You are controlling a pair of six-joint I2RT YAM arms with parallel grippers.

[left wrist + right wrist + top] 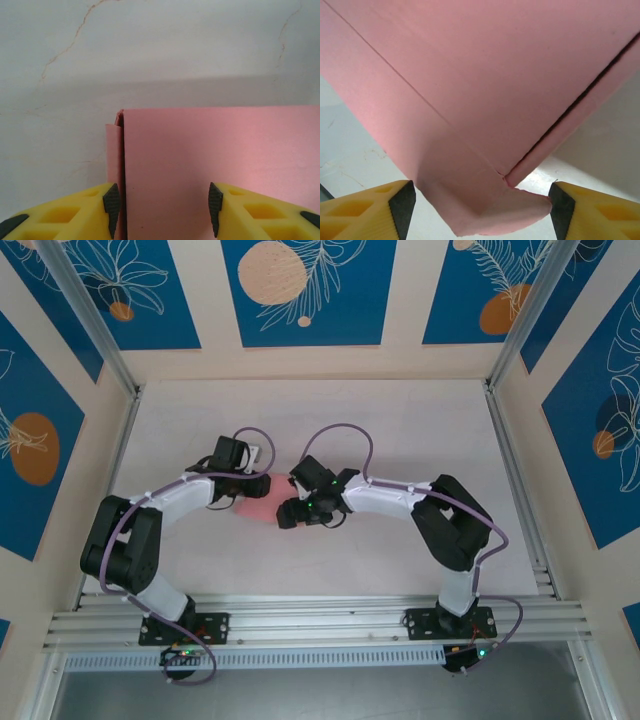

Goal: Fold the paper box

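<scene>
Pink paper box (262, 510) sits mid-table (400, 420), partly formed, between both arms. Left jaws stand half apart over a flat panel beside a corner seam. Right jaws gape wide around a loose rounded flap (495, 212), not pinching it. Tucking that flap in looks next, and calls for a gentle push.

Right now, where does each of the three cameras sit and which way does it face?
Top external: fixed above and behind the arms, facing down on the white table; left arm and right arm rise from the bottom, left gripper and right gripper meet at the pink thin-card paper box.
Left wrist: on that wrist, facing along its yellow fingers onto a flat box face, table beyond.
Right wrist: on that wrist, facing past its yellow fingers at a box corner with a rounded tab.
Shared: all see the box.
</scene>
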